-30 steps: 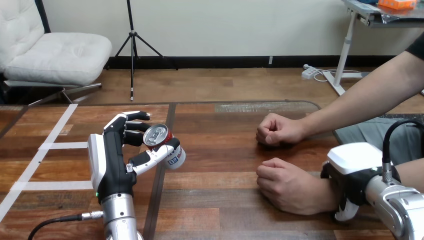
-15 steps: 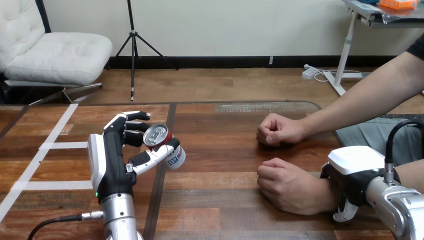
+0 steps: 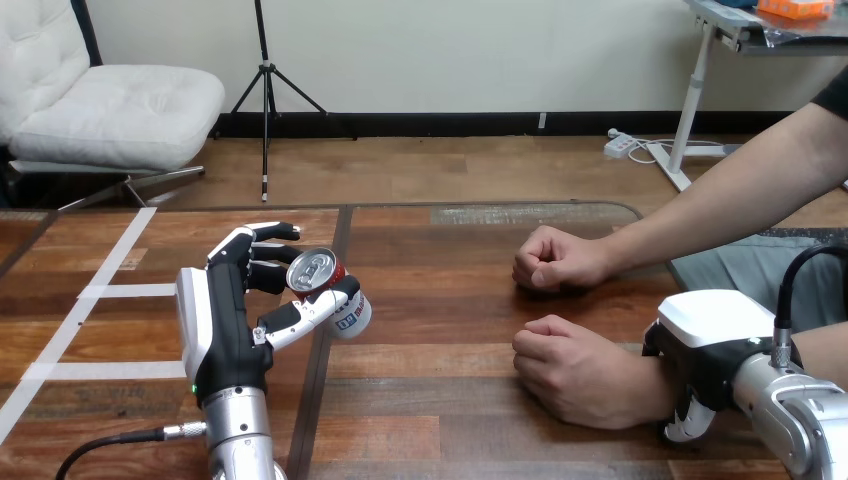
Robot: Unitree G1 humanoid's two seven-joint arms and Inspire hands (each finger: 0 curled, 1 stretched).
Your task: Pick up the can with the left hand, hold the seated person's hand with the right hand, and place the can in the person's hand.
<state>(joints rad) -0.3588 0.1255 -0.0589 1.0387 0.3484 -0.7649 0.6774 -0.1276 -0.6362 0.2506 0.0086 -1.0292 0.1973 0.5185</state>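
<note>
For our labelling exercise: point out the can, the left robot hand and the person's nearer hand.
can [image 3: 313, 269], head view, silver top.
left robot hand [image 3: 228, 325], head view, palm.
person's nearer hand [image 3: 578, 375], head view, back.

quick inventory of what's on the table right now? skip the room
can: 1, red and white, silver top, tilted, in the left hand at the table's left
tape: several strips, white, on the table's left part
table: 1, brown wood
person's hands: 2, closed, resting on the table at the right, one farther, one nearer
left hand: 1, black and white, fingers curled round the can
right hand: 1, black and white, over the nearer hand's wrist, fingers curled round it
</note>
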